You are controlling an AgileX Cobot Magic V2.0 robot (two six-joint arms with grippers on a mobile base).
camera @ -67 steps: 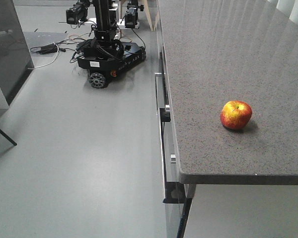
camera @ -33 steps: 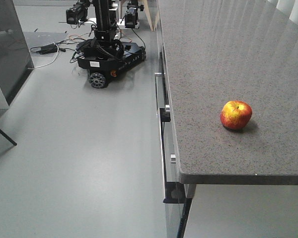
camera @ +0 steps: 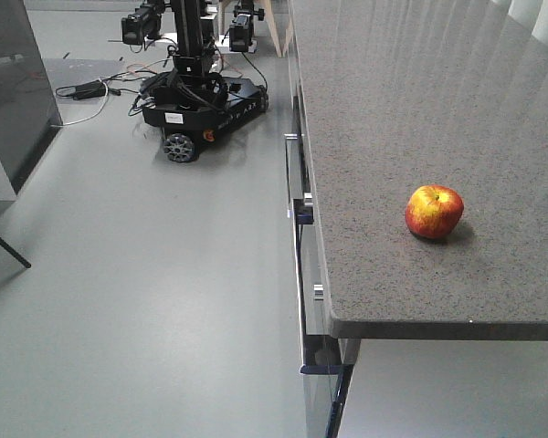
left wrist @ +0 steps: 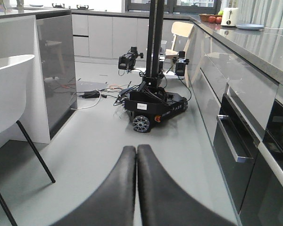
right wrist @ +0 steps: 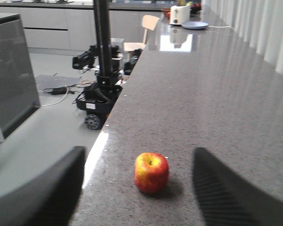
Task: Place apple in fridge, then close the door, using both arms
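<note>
With apple (camera: 434, 212) on counter (camera: 393, 109) nr front edge, R gripper (right wrist: 139, 154) spread wide facing it, L gripper (left wrist: 136, 147) pinched shut & empty: could knock it rolling off if closing off-centre.

1 apple (camera: 434, 212) is sitting on 1 grey speckled counter (camera: 393, 109). 1 black wheeled robot base (camera: 201, 100) is standing on the floor (camera: 146, 274), carrying 2 black units (left wrist: 127, 61) on its mast, 1 on each side. 2 grippers are showing, the left gripper (left wrist: 136, 153) and the right gripper (right wrist: 139, 153), each showing 2 fingers. 2 chairs are standing in the room: 1 white chair (left wrist: 9, 89) and 1 wooden chair (left wrist: 183, 33). At the counter's far end, 1 kettle (right wrist: 179, 14) and 1 blue plate (right wrist: 195, 25) are resting.
</note>
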